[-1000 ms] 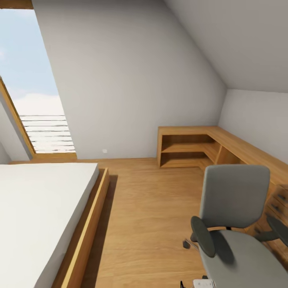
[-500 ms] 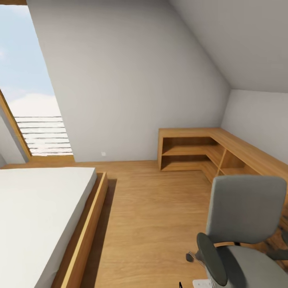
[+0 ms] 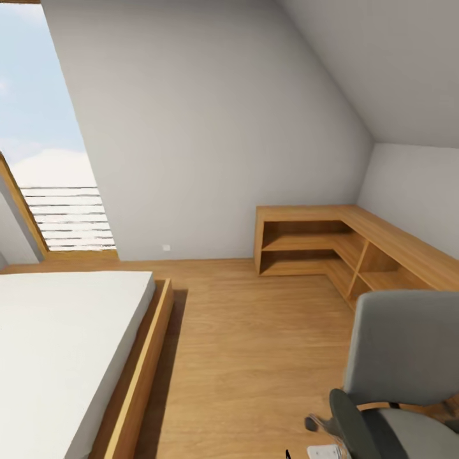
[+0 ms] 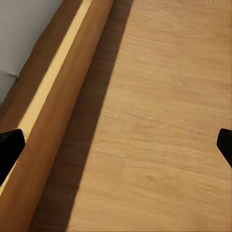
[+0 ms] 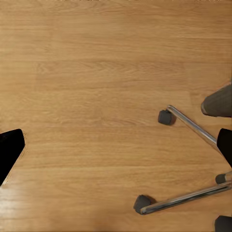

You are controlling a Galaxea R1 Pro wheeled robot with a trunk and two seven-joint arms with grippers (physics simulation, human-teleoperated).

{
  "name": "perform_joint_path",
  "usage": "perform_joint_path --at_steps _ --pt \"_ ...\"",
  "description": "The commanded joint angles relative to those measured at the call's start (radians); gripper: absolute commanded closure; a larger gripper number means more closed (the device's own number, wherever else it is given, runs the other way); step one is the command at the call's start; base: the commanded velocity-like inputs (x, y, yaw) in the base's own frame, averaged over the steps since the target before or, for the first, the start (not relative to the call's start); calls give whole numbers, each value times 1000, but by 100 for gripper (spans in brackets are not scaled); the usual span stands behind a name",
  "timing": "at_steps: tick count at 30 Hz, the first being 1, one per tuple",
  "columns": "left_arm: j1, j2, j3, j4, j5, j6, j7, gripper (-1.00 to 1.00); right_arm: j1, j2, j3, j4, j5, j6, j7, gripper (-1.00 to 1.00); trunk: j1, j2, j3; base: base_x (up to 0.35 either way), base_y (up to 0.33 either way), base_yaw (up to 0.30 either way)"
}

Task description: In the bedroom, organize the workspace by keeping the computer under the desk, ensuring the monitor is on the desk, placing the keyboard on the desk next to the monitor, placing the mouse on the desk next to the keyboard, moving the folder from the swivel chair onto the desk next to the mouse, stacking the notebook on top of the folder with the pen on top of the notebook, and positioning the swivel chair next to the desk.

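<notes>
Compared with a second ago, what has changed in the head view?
The whole picture has shifted, so the camera moved, not the furniture. The grey-upholstered swivel chair now sits lower and further right in frame, partly cut off. The white bed, wooden corner shelving and window keep their arrangement. Nothing was grasped or released.

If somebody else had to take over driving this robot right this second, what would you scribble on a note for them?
Left gripper: open, holding nothing, over the wood floor beside the bed frame.
Right gripper: open, holding nothing, over the floor by the chair's chrome legs.
Chair: at lower right in the head view, in front of the wooden corner shelf; what shows of its seat is bare.
Bed: at left.
Done: nothing can be confirmed from here.
Left: find the desk and the other items, then do all the placing and bring the chair to the desk.
</notes>
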Motion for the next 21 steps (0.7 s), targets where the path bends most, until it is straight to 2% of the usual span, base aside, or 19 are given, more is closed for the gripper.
perform_joint_path --at_steps 1,9,21 --pt "0 -1 3 -2 -4 0 2 -100 -1 0 -8 2 11 -3 -5 -100 0 -1 -1 113 259 0" --pt "0 -1 3 -1 -4 0 2 -100 -1 -1 -8 2 8 -3 -6 -100 0 -1 -1 98 208 0" --pt "0 -1 3 -1 -4 -2 2 -100 -1 2 -9 2 5 -4 -7 -100 0 -1 -1 20 37 0"
